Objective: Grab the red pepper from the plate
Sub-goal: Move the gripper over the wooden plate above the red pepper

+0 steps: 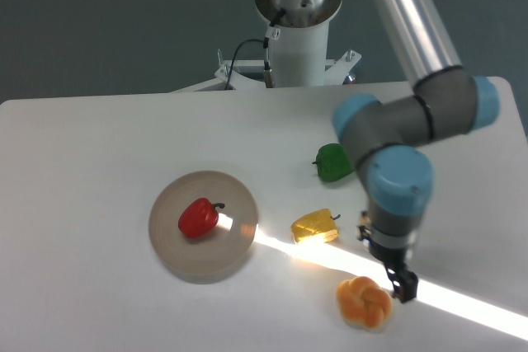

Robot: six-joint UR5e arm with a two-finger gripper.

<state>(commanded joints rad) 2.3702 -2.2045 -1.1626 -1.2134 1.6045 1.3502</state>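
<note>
The red pepper (198, 218) is small and glossy with a short dark stem. It lies on the round beige-grey plate (177, 251) at the table's left centre. My gripper (403, 286) hangs at the front right, far to the right of the plate, low over the table next to an orange bun. Its dark fingers (407, 288) point down and look close together with nothing between them. Whether they are fully shut is hard to tell.
A green pepper (332, 163) lies behind my arm's wrist. A yellow pepper (315, 227) lies between the plate and my gripper. An orange bun-shaped toy (364, 302) sits just left of the fingertips. The arm's base (295, 30) stands at the table's back edge.
</note>
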